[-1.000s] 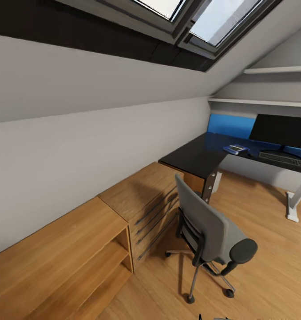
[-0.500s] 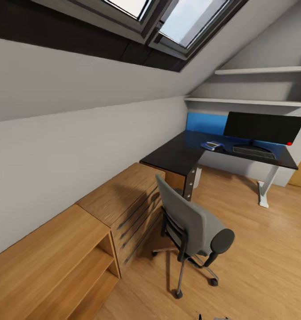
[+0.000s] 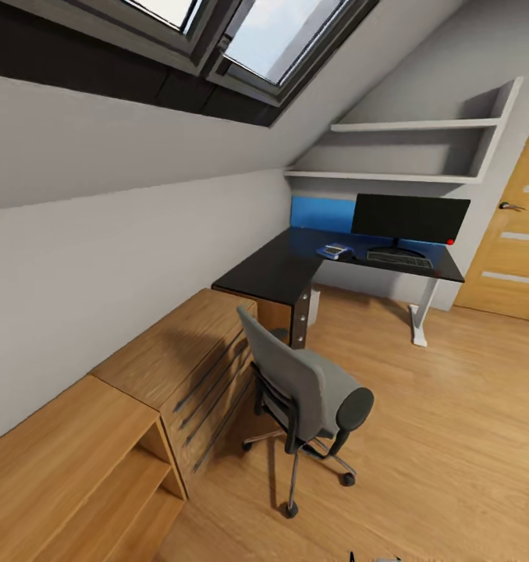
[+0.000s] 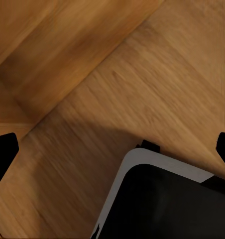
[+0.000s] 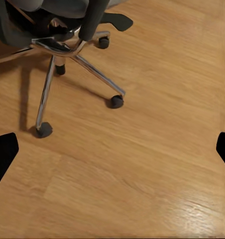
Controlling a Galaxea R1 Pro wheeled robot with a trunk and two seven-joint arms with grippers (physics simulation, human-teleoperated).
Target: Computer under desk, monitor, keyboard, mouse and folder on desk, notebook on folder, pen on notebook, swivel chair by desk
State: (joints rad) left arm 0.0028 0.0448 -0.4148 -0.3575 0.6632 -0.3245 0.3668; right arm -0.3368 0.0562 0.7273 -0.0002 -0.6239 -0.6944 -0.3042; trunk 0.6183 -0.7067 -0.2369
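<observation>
Two grippers, both spread wide, empty: left gripper (image 4: 112, 149) over wooden floor (image 4: 142, 89), right gripper (image 5: 112, 149) over floor near chrome base of swivel chair (image 3: 307, 390). Chair stands off desk (image 3: 272, 269), near its drawer-unit end. Monitor (image 3: 410, 217) at desk's far edge; keyboard (image 3: 399, 259) just before it. Folder (image 3: 333, 251) on desktop beside keyboard, small flat item on top, identity unclear.

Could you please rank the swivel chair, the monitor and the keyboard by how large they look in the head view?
1. swivel chair, largest, though it is also nearest the camera
2. monitor
3. keyboard, smallest, a thin strip on the desk
</observation>
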